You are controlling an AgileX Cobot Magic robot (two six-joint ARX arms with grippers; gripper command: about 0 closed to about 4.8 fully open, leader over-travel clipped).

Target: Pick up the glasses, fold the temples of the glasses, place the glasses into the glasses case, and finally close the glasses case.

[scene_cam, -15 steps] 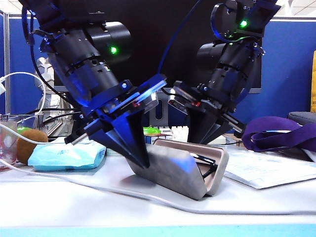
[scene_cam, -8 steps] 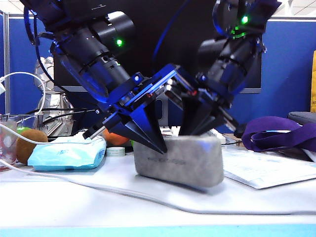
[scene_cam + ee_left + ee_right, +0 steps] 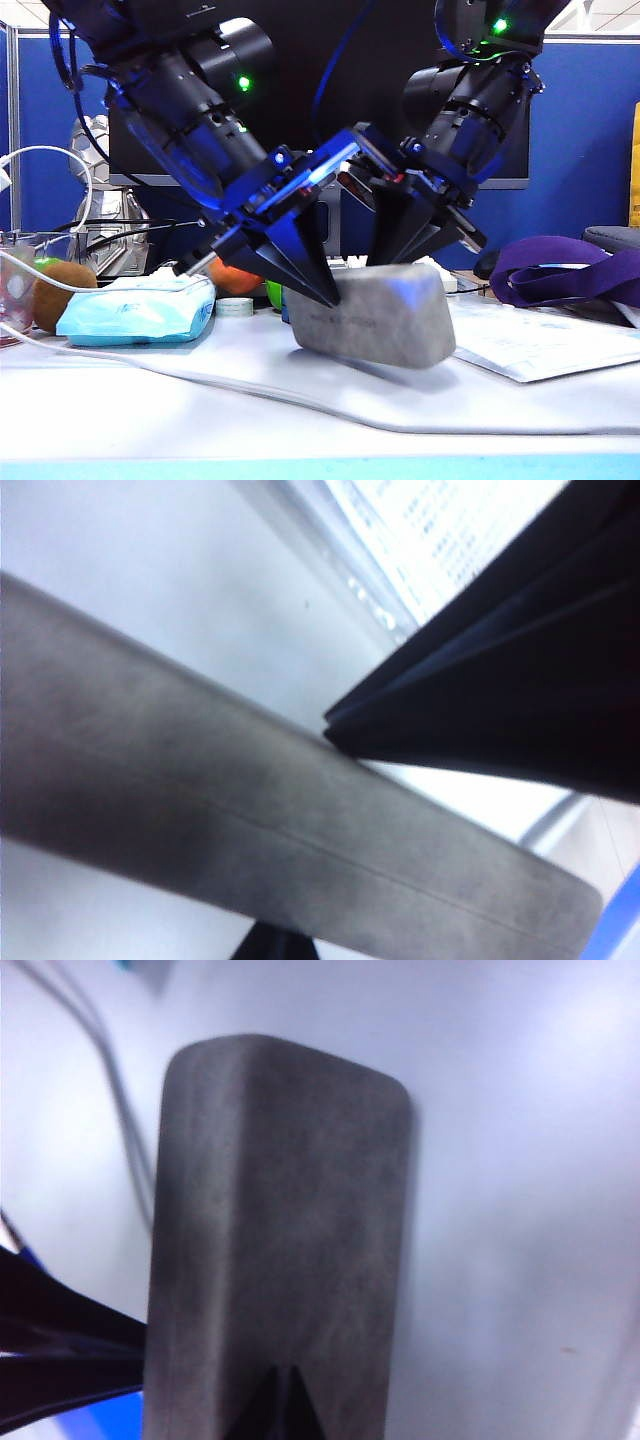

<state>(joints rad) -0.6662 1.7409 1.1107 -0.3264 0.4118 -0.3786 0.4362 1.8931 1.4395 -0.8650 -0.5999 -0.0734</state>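
The grey felt glasses case [image 3: 375,315] lies closed on the white table, tilted, with its right end lifted off the surface. The glasses and their temples are hidden inside. My left gripper [image 3: 325,295] is shut to a point and presses against the case's upper left end. In the left wrist view its dark tip [image 3: 275,945] shows just past the case [image 3: 250,820]. My right gripper [image 3: 385,258] is shut and presses its tip against the back of the case. The right wrist view shows that tip [image 3: 285,1405] against the grey case [image 3: 280,1230].
A light-blue tissue pack [image 3: 135,310] and a kiwi [image 3: 62,290] lie at the left, with an orange fruit [image 3: 235,278] behind. A white cable [image 3: 200,375] runs along the front. Printed papers [image 3: 545,340] and a purple strap [image 3: 560,270] lie at the right.
The case was open with the glasses showing; its lid is now shut. My right gripper rose a little, and the case's right end has tipped up.
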